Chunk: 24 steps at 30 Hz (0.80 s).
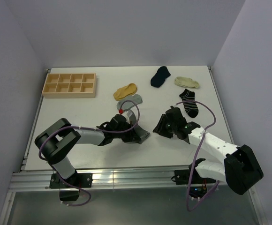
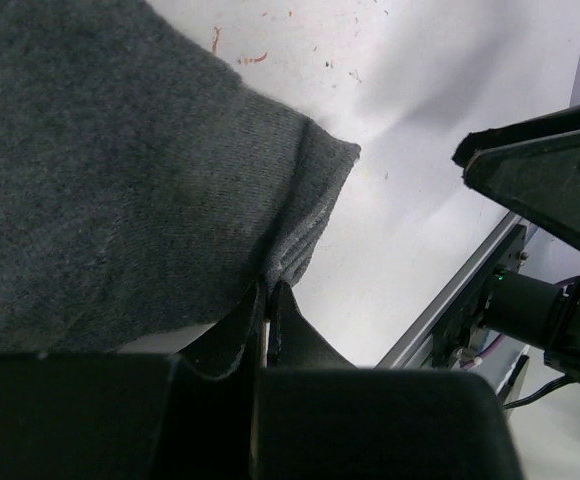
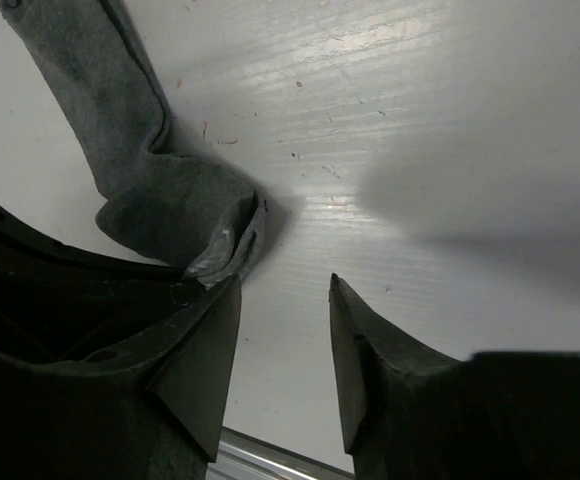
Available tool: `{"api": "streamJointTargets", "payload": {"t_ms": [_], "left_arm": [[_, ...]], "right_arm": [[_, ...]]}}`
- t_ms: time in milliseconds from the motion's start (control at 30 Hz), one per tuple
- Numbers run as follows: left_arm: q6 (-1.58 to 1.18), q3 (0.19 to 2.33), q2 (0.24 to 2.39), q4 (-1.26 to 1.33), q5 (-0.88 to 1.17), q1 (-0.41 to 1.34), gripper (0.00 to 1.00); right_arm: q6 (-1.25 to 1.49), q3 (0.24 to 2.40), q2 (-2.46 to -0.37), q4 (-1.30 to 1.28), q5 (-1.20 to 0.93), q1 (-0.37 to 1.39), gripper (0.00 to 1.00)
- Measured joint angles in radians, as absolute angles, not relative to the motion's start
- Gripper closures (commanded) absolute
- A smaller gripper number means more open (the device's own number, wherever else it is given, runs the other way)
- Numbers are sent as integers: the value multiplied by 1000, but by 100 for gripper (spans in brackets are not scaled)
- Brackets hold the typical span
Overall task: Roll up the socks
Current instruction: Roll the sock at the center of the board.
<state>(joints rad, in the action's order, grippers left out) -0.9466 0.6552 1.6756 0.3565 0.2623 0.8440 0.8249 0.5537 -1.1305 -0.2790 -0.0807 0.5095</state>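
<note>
The dark grey sock [image 1: 136, 119] lies on the worktop [image 1: 79, 108] between the arms in the view from above, the left wrist shows the left hand [image 2: 270, 300] pinching its edge, and the right wrist shows the right hand [image 3: 285, 300] spread just beside its end, so rolling seems barely started and next calls for gripping that end.

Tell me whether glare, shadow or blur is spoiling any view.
Right wrist: bright sheen on the table, broad soft shadow below it, dark grey sock sharp. Left wrist: sock weave crisp, lower frame nearly black. Top external: even, soft light.
</note>
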Motion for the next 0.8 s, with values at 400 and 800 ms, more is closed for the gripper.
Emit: {"api": "streamJointTargets", "payload": {"t_ms": [400, 800], "left_arm": [[-995, 630, 1676, 404, 277, 833, 100], [-1012, 620, 1676, 429, 291, 833, 100]], "right_arm": [[930, 649, -1307, -255, -56, 620, 48], [984, 705, -1401, -283, -30, 664, 48]]}}
